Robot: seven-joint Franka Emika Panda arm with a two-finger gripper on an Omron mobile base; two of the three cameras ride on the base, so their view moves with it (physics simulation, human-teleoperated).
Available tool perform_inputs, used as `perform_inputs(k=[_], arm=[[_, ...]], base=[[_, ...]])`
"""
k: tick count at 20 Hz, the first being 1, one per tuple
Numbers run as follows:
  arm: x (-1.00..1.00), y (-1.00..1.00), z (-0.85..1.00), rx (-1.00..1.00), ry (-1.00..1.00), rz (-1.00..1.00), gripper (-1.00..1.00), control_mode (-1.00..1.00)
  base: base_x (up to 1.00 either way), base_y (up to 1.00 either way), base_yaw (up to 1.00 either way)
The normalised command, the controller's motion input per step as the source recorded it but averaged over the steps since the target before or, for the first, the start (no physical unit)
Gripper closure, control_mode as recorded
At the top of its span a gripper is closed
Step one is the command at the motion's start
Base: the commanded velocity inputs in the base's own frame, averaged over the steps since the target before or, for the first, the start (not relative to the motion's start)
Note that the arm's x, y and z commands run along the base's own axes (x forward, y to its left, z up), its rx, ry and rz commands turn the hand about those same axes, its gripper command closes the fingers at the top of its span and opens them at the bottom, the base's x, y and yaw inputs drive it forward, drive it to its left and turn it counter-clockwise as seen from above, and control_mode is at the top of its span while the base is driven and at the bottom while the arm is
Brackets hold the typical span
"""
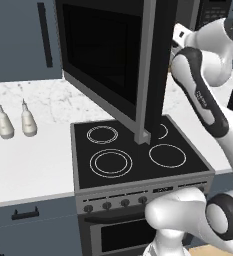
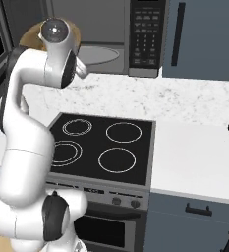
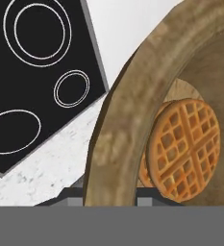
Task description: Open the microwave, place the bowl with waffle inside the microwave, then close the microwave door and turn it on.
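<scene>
Pincer [image 3: 108,199]: partly closed, grasping the rim of the bowl [image 3: 132,120], which is tipped toward the hand camera; its dark tips show just under the rim at the bottom of the hand view; bowl: brown, wooden-looking, lighter inside, holding a round golden waffle [image 3: 184,149] that leans against the inner wall; held high, above the stove [image 2: 103,145] and the bench [image 2: 194,147]; in the right base view a sliver of the bowl [image 2: 30,33] shows behind the arm's upper joint, at the mouth of the microwave [image 2: 106,37]; microwave door [image 1: 110,55]: swung wide open, its free edge hanging over the stove's rear burners; keypad panel [image 2: 146,34] right of the cavity; two white bottles [image 1: 14,120] stand near the bench's back edge, well left of the stove
</scene>
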Motion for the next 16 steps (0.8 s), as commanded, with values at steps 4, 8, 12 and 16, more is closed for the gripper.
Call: perform_inputs(k=[4,8,12,16], arm=[[0.38,0.65,0.10,-0.10,0.00,-0.27,1.00,-1.00],[0.06,0.37,0.00,0.03,-0.05,-0.35,1.00,-1.00],[0.12,0.00,0.00,0.26,-0.01,-0.21,1.00,-1.00],[0.21,-0.03,0.00,0.33,0.00,-0.06,1.00,-1.00]], base=[[0.00,0.00,0.00],[0.00,0.00,0.00],[0.00,0.00,0.00],[0.00,0.00,0.00]])
